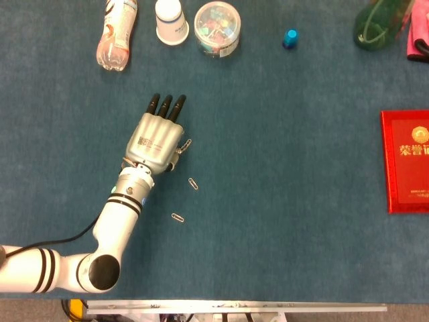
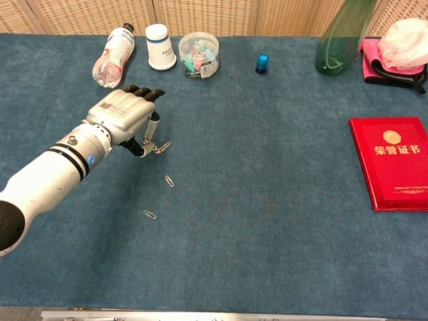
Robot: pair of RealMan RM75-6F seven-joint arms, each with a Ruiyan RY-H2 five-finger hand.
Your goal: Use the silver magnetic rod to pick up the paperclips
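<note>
My left hand point(image 1: 157, 139) point(image 2: 120, 117) hovers palm down over the blue cloth, gripping a thin silver magnetic rod point(image 2: 154, 127) that points down from under its fingers. At the rod's lower tip hang paperclips point(image 2: 160, 146), and the one there in the head view point(image 1: 186, 143) touches the tip. Two more paperclips lie loose on the cloth, one just below the hand point(image 1: 193, 184) point(image 2: 169, 180) and one nearer the front point(image 1: 177, 217) point(image 2: 150, 214). In the head view the hand hides most of the rod. The right hand shows in neither view.
Along the far edge lie a plastic bottle point(image 1: 115, 30), a white cup point(image 1: 171, 20), a clear jar of coloured clips point(image 1: 216, 28) and a small blue cap point(image 1: 289, 37). A green bottle point(image 1: 379, 23) stands far right, and a red booklet point(image 1: 405, 161) lies at the right.
</note>
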